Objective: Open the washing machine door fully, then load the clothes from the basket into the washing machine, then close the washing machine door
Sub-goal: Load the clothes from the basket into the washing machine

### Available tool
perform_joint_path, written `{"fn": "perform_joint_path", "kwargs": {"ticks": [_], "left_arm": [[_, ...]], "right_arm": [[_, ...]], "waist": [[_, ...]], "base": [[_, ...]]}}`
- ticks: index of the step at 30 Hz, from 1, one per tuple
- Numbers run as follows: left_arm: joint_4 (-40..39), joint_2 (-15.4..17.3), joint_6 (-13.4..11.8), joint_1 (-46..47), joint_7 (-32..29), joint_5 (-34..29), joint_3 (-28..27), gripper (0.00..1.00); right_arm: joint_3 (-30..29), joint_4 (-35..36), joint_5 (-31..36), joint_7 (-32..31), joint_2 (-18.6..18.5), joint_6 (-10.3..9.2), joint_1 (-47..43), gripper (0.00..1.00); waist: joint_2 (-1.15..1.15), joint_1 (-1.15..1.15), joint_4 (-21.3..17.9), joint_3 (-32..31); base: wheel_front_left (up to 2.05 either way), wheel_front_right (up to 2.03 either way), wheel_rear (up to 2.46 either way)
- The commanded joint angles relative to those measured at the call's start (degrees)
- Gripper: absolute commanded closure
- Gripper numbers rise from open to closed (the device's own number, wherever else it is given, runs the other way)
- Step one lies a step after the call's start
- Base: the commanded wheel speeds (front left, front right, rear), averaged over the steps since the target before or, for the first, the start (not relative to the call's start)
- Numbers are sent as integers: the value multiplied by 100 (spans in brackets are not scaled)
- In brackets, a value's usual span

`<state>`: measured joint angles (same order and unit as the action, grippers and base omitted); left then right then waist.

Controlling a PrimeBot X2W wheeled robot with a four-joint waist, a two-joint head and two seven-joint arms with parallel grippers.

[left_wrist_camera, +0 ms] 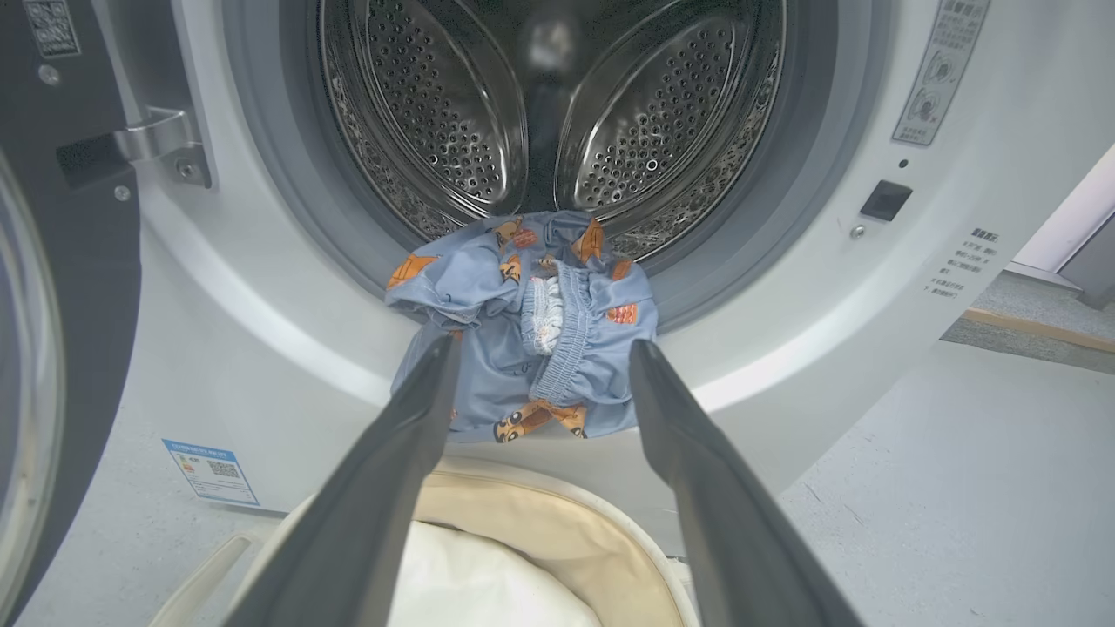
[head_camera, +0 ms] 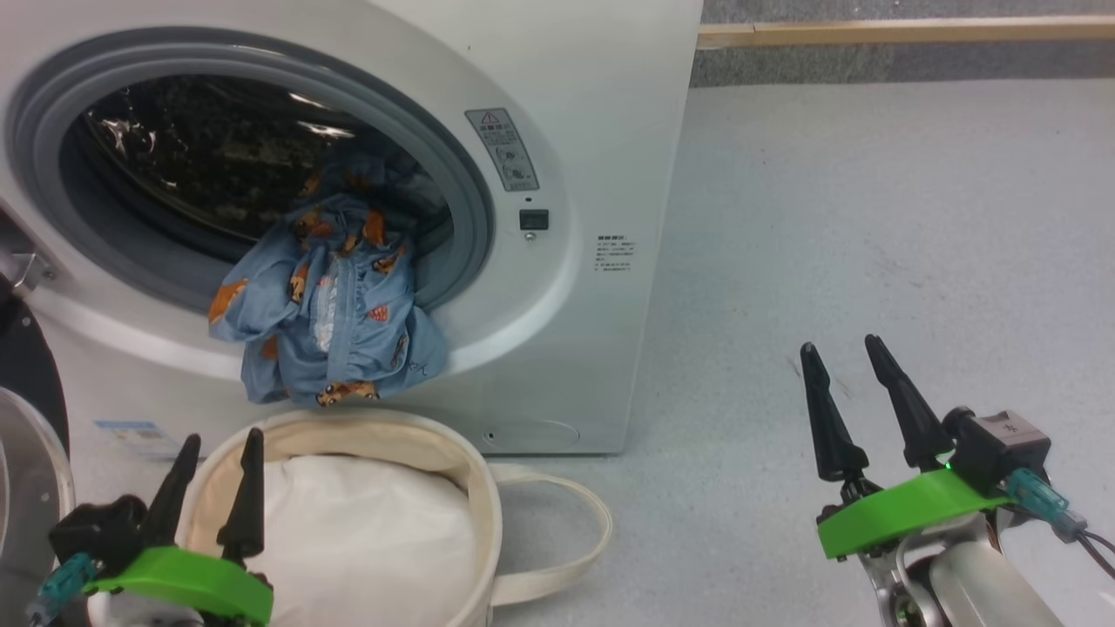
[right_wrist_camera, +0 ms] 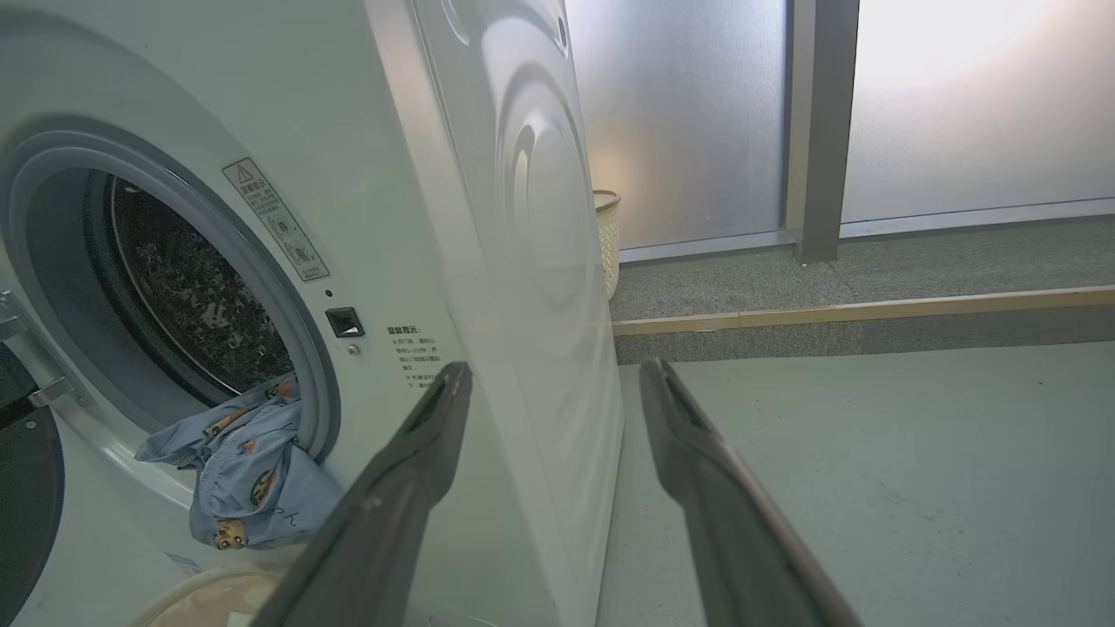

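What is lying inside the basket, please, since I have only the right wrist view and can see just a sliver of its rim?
Observer: In the head view the basket holds a plain white cushion.
Operator: Thank you. Where is the left tool?
Observer: The left tool hovers open over the basket's left side, fingers pointing towards the clothes.
Operator: And how far in are the clothes?
Observer: The left wrist view shows them draped out over the lower lip of the grey ring, and what shows of the steel drum behind them is bare.
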<state>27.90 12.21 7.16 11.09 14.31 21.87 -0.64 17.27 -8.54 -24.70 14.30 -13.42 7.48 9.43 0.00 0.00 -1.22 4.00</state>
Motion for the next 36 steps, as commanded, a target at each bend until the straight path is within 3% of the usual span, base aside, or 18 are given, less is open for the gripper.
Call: {"fn": "perform_joint_path", "kwargs": {"ticks": [1, 13, 19, 29, 36], "left_arm": [[-61, 136, 33, 227, 69, 67, -154, 0], [1447, 98, 33, 1221, 69, 325, 450, 0], [2029, 197, 33, 1736, 69, -163, 654, 0], [2651, 387, -205, 2532, 69, -891, 562, 0], [2818, 387, -293, 2877, 69, -940, 321, 0]], "right_arm": [[92, 162, -23, 70, -83, 1, 143, 0], [138, 254, 35, 70, -146, 1, 469, 0], [150, 313, 97, 70, -167, 1, 670, 0], [-29, 532, 253, 70, -177, 1, 928, 0], [-144, 654, 328, 70, -128, 1, 1001, 0]], "waist": [[0, 0, -9, 65], [0, 0, -134, 777], [0, 0, -315, 1232], [0, 0, -622, 2048], [0, 0, -734, 2384]], "base": [[0, 0, 0], [0, 0, 0], [0, 0, 0], [0, 0, 0], [0, 0, 0]]}}
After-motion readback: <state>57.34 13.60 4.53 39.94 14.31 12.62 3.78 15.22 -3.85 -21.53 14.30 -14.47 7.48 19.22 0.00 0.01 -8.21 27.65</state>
